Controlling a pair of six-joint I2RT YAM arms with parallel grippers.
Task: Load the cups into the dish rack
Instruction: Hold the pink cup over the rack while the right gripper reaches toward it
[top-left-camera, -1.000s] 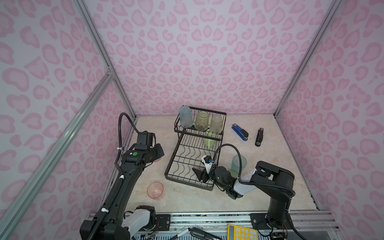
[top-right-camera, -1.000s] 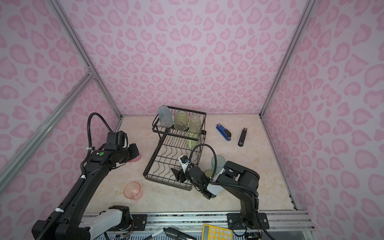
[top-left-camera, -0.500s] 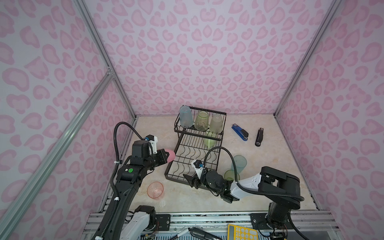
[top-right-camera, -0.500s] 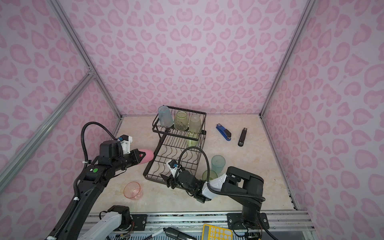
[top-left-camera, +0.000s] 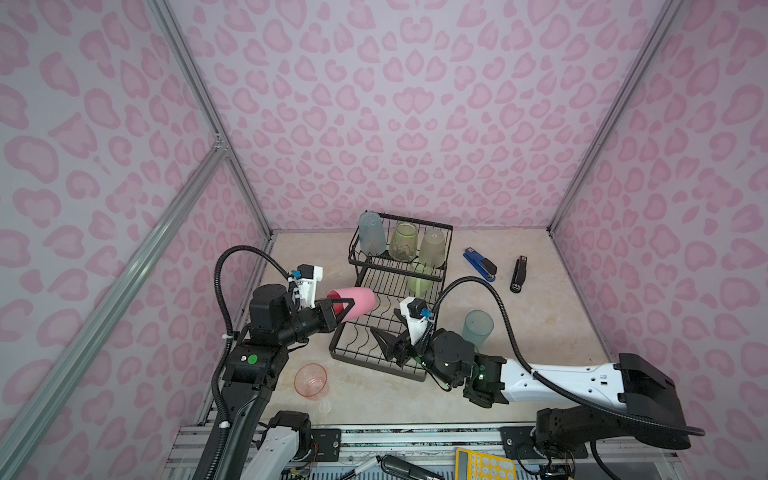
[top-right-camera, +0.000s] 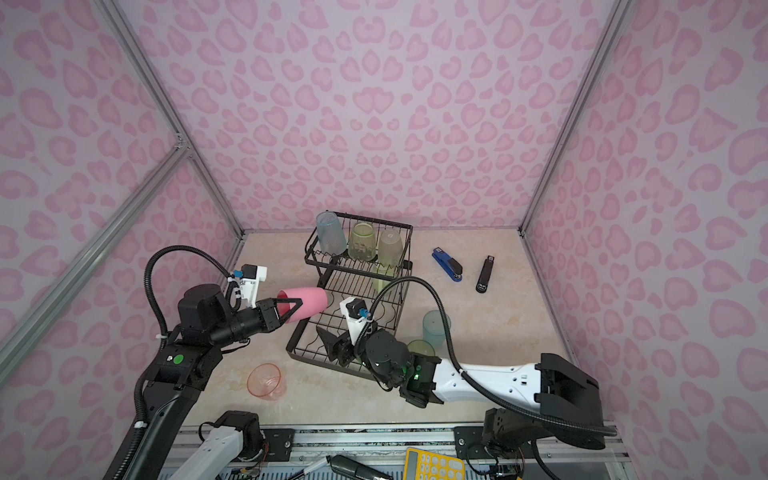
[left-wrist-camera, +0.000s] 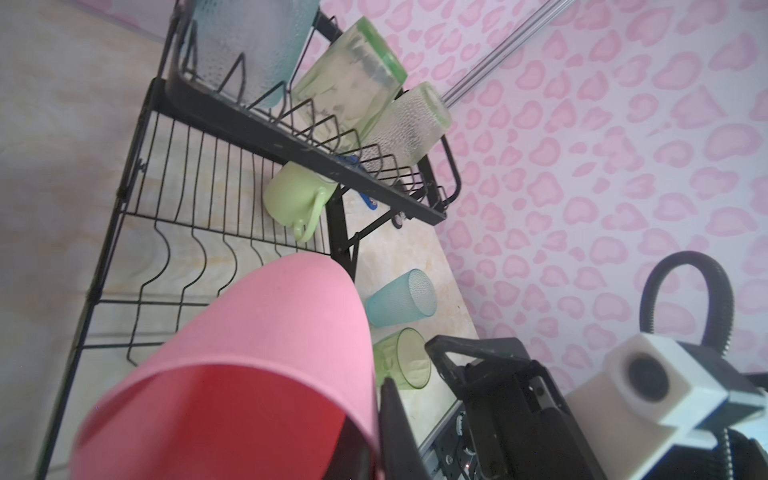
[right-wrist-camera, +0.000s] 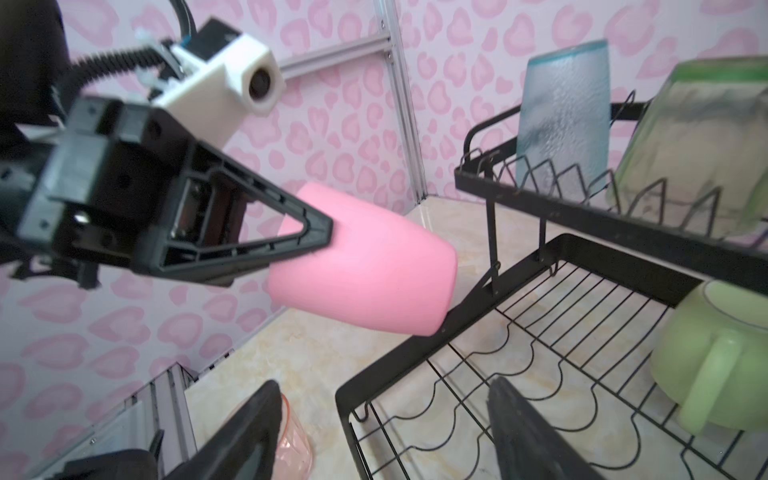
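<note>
Dish rack (top-left-camera: 361, 362): unmoved; three tumblers (top-left-camera: 402, 247) upended in raised basket, pale-green mug (top-left-camera: 419, 279) on flat tray beneath.
Left gripper (top-left-camera: 348, 308): risen and shifted slightly right within the last second; fingers clamped on rim of solid pink cup (top-left-camera: 356, 302).
Right gripper (top-left-camera: 391, 332): risen, now high over tray's near end, fingers spread wide, holding nothing.
Solid pink cup: now airborne, on its side, base reaching over tray's left rail; probably next in, needs tipping mouth-down.
Left on table (top-left-camera: 540, 332): clear pink tumbler (top-left-camera: 311, 380), teal tumbler (top-left-camera: 478, 328), green tumbler (top-right-camera: 420, 348), untouched.

Blue stapler (top-left-camera: 480, 264) lies near black stapler (top-left-camera: 518, 274) on tabletop (top-left-camera: 540, 328).
</note>
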